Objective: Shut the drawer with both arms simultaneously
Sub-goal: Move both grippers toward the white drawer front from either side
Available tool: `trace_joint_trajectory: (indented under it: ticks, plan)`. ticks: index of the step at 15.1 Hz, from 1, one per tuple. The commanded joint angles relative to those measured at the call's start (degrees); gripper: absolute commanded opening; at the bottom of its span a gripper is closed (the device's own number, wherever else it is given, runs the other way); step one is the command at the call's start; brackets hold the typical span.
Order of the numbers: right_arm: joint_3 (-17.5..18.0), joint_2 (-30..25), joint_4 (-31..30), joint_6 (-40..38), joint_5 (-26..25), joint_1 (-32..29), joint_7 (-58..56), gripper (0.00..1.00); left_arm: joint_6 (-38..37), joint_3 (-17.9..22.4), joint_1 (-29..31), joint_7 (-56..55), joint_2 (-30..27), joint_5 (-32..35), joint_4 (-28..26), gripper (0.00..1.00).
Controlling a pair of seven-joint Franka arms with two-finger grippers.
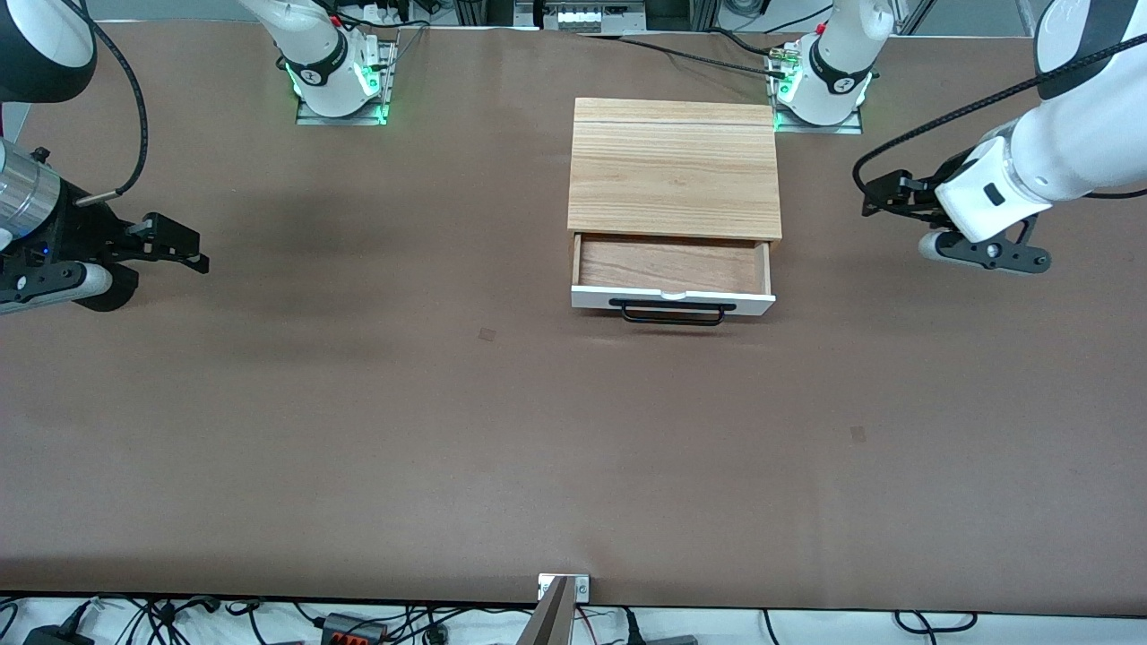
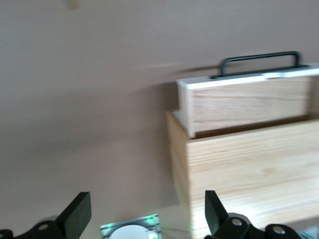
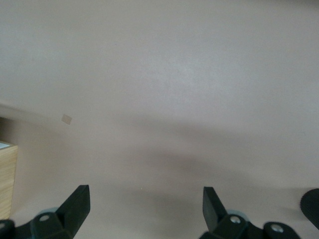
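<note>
The drawer point(image 1: 670, 266) stands pulled out of the light-wood box point(image 1: 672, 166), on the box's side nearer the front camera. It has a white front panel point(image 1: 672, 299), a black bar handle point(image 1: 672, 314) and an empty brownish inside. My left gripper point(image 1: 876, 195) is open and empty, in the air beside the box toward the left arm's end. The left wrist view shows its open fingertips point(image 2: 79, 211), the drawer point(image 2: 244, 102) and the handle point(image 2: 261, 62). My right gripper point(image 1: 184, 246) is open and empty, well away at the right arm's end. The right wrist view shows its fingertips point(image 3: 77, 203) over bare table.
The brown table point(image 1: 448, 430) carries only the box. The arm bases point(image 1: 336, 85) point(image 1: 820, 90) stand at the table's edge farthest from the front camera, one right beside the box. A metal bracket point(image 1: 563, 587) sits at the near edge. A corner of the box point(image 3: 7, 169) shows in the right wrist view.
</note>
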Motion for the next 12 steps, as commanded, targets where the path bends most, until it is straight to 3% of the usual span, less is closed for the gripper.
trace_joint_trajectory:
  ticks: [1, 4, 11, 12]
  plan:
    - [0.25, 1.44, 1.34, -0.3, 0.9, 0.05, -0.07, 1.0, 2.28, 0.09, 0.57, 2.77, 3.27, -5.02, 1.71, 1.0]
    - [0.25, 3.98, 1.34, 1.53, 1.25, 1.54, 0.02, 1.0, 7.9, -1.57, -0.05, 2.94, 5.47, -6.95, 1.18, 1.0]
    - [0.34, 10.75, 1.25, 14.28, 1.69, 8.48, 0.54, 1.0, 25.03, -6.15, -0.05, 3.29, 14.77, -11.51, 1.01, 1.0]
    - [0.42, 12.76, 1.34, 15.86, 5.09, 8.67, 0.46, 1.0, 27.32, -6.67, -0.13, 4.16, 16.27, -12.66, 1.01, 1.0]
